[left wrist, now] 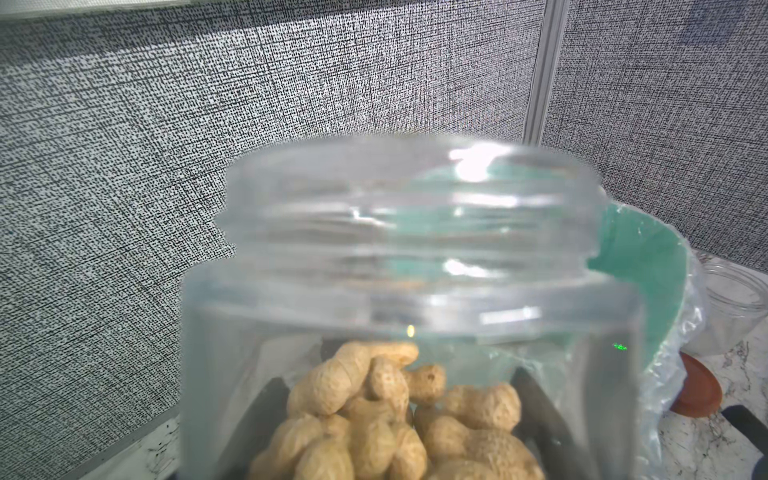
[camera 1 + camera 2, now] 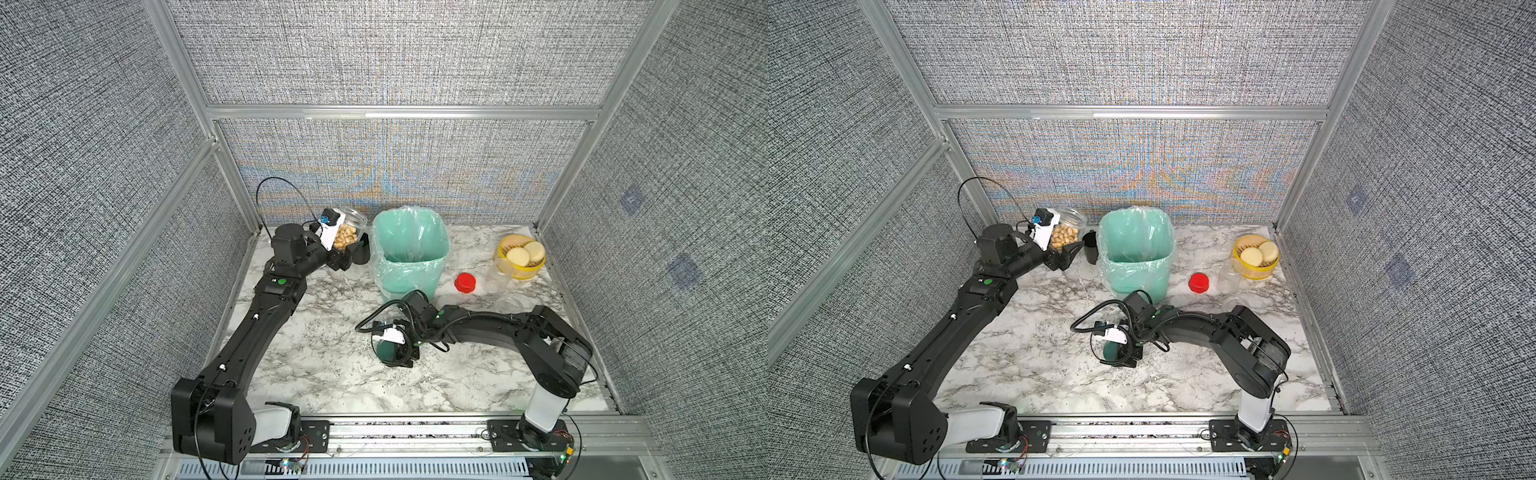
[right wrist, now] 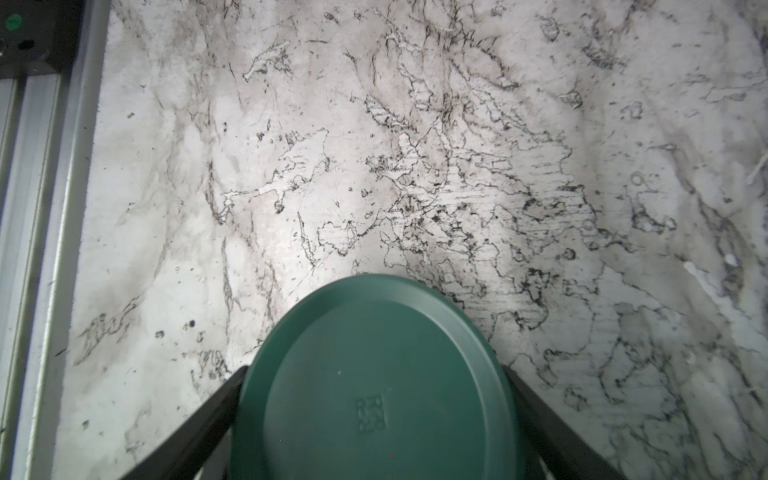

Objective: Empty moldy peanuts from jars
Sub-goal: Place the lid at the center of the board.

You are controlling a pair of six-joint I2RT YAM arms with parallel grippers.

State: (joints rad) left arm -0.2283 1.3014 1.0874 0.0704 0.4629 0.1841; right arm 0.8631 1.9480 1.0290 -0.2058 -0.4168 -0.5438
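Observation:
A clear lidless jar [image 2: 351, 224] [image 2: 1070, 226] [image 1: 411, 249] partly filled with tan moldy peanuts [image 2: 345, 237] [image 1: 395, 415] is held off the table at the back left, just left of the green bin. My left gripper [image 2: 350, 244] [image 2: 1065, 245] is shut on the jar's body. At the table's middle front my right gripper [image 2: 390, 353] [image 3: 374, 415] points down, with both fingers [image 3: 208, 415] pressed on the rim of a dark green lid [image 2: 387, 348] [image 2: 1111, 351] [image 3: 374, 386] just above the marble.
The mint-green bin [image 2: 409, 274] with a clear liner stands at the back centre. A black mug [image 2: 1090, 245] sits between it and the held jar. To the right are a red lid [image 2: 465, 283], empty clear jars [image 2: 496, 274] and a yellow tub [image 2: 515, 272] of cream discs. A terracotta lid [image 1: 698, 390] lies by the bin.

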